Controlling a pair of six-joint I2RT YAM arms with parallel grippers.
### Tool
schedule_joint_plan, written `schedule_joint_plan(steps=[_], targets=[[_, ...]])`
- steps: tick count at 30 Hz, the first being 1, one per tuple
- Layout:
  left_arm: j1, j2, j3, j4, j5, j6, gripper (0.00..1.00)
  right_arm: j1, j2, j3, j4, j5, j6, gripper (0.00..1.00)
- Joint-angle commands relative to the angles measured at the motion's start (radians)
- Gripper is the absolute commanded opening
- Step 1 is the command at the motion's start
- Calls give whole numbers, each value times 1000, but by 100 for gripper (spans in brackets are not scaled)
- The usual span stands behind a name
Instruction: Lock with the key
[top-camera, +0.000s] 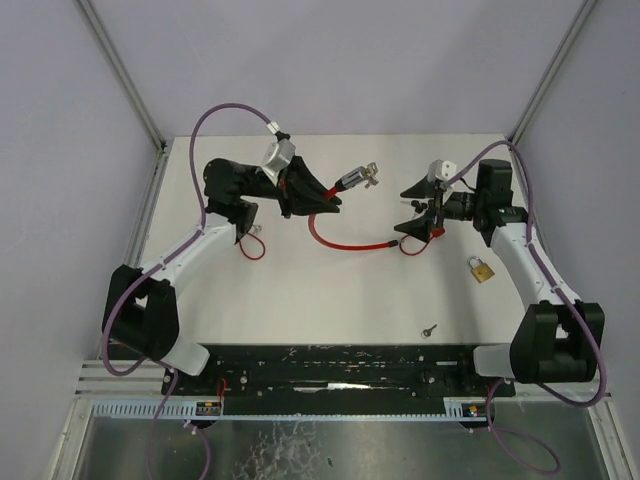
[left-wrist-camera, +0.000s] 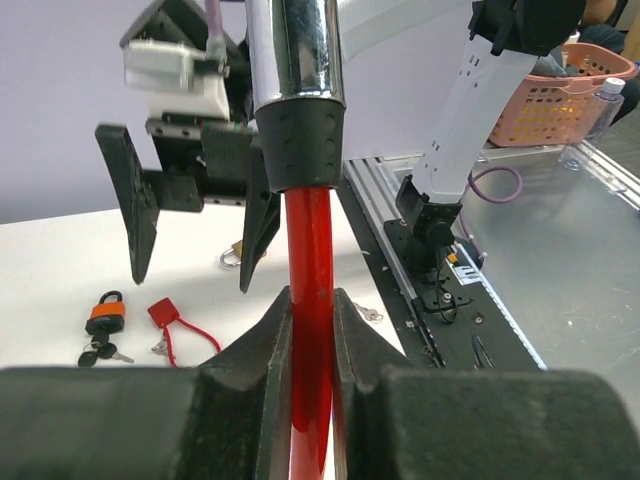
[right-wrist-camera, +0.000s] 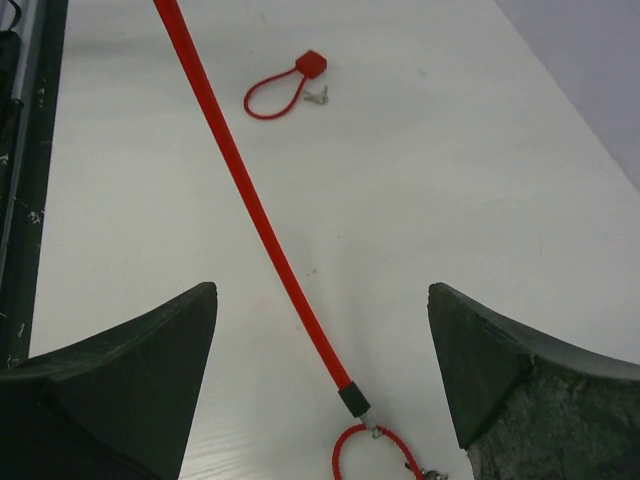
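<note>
A red cable lock (top-camera: 345, 243) runs from its chrome cylinder head (top-camera: 356, 179), raised off the table, down to a black-tipped end (right-wrist-camera: 352, 398). A small metal piece that looks like a key (top-camera: 373, 172) sticks out of the head. My left gripper (top-camera: 328, 199) is shut on the red cable (left-wrist-camera: 310, 260) just below the head's black sleeve (left-wrist-camera: 299, 140). My right gripper (top-camera: 406, 210) stands open facing it, over the cable's far end, nothing between its fingers (right-wrist-camera: 190, 330). A loose key (top-camera: 430, 329) lies near the front edge.
A brass padlock (top-camera: 482, 268) lies beside the right arm. A small red loop lock (right-wrist-camera: 290, 82) with keys lies near the left arm. An orange padlock (left-wrist-camera: 105, 312) with keys and a thin red loop (right-wrist-camera: 375, 450) lie under the right gripper.
</note>
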Motion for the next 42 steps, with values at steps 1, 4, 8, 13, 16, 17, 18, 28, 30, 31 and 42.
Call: schedule_joint_plan(steps=[1, 4, 8, 13, 16, 17, 18, 28, 30, 31, 42], targets=[[-12, -30, -34, 84, -104, 32, 1, 24, 77, -23, -88, 85, -181, 92], [-24, 1, -61, 313, -151, -104, 1, 66, 127, -52, -83, 136, -257, 92], [-25, 69, -50, 559, -201, -287, 1, 114, 190, -75, -98, 194, -398, 92], [-28, 91, -40, 559, -237, -302, 1, 178, 224, -119, -40, 323, -478, 91], [-29, 82, -48, 558, -238, -296, 1, 213, 253, -113, -27, 393, -492, 89], [-29, 77, -53, 558, -242, -292, 1, 219, 261, -109, -24, 405, -489, 88], [-29, 74, -56, 558, -245, -290, 1, 224, 269, -104, -13, 417, -472, 86], [-30, 51, -73, 560, -265, -282, 0, 308, 373, -64, 16, 562, -454, 62], [-30, 50, -77, 560, -269, -278, 1, 314, 379, -58, 13, 578, -456, 56], [-30, 49, -80, 560, -275, -275, 1, 314, 378, -58, 21, 591, -452, 52], [-13, -68, -198, 388, -410, 7, 1, 312, 251, -23, -63, 644, -462, 5]])
